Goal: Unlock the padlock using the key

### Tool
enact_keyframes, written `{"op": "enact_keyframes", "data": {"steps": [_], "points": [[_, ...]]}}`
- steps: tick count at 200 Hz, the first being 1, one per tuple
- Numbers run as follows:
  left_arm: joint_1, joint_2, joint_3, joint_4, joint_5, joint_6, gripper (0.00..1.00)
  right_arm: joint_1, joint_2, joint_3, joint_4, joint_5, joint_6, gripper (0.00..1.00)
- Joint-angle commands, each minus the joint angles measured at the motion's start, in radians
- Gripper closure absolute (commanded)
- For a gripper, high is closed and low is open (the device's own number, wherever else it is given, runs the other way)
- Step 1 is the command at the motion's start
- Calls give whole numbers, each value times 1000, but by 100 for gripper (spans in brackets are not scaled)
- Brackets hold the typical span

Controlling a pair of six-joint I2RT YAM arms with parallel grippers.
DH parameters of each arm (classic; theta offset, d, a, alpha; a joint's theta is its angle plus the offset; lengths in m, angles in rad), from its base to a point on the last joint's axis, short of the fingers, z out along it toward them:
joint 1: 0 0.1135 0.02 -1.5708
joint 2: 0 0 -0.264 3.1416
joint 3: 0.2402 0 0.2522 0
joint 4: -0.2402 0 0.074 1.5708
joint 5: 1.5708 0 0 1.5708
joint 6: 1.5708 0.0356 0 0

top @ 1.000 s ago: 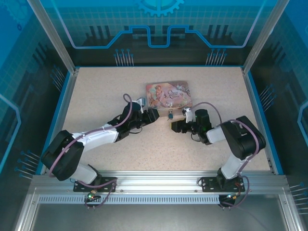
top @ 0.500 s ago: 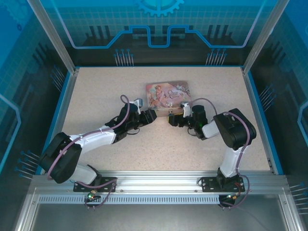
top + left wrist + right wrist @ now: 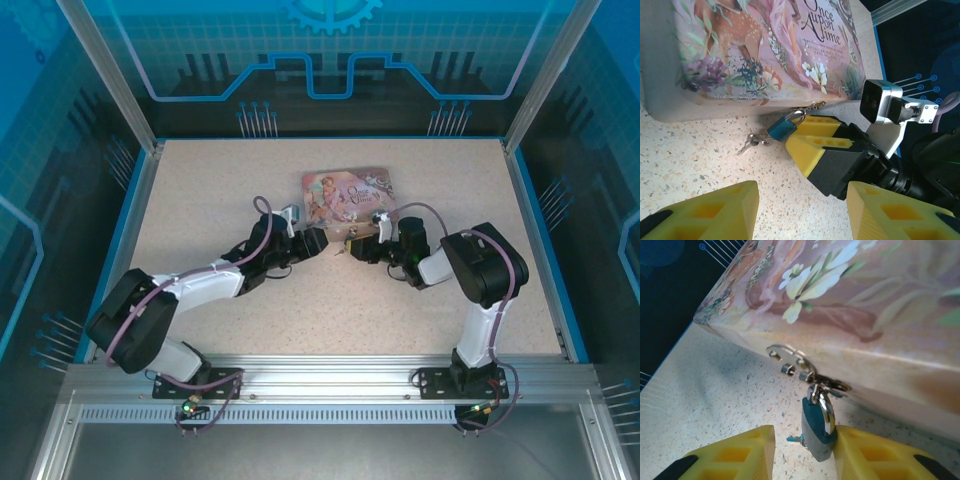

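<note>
Teal padlock [image 3: 817, 432] hangs by its silver shackle from the hasp [image 3: 790, 360] on the near side of the pink illustrated tin [image 3: 765, 50], body down at the speckled tabletop [image 3: 700, 170]. Key [image 3: 747, 145] lies on the tabletop just beside the lock's lower end; can't tell if it's in the keyhole. R gripper [image 3: 804, 445]: 2 yellow fingers apart, 1 each side of the padlock body — 1 touching it, gap at the other. L gripper [image 3: 801, 192]: fingers spread wide w/ nothing between — near the lock, facing the R gripper.
</note>
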State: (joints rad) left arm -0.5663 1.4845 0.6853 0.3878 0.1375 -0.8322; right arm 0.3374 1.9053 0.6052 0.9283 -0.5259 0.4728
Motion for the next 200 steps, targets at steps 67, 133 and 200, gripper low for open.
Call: {"op": "enact_keyframes", "data": {"steps": [67, 133, 200], "points": [[-10, 219, 101, 155, 131, -55, 48, -4, -31, -11, 12, -24, 36, 73], [-39, 347, 158, 226, 122, -19, 46, -5, -33, -11, 1, -21, 35, 72], [-51, 373, 194, 164, 29, 125, 40, -4, -33, -7, -3, -21, 30, 72]]}}
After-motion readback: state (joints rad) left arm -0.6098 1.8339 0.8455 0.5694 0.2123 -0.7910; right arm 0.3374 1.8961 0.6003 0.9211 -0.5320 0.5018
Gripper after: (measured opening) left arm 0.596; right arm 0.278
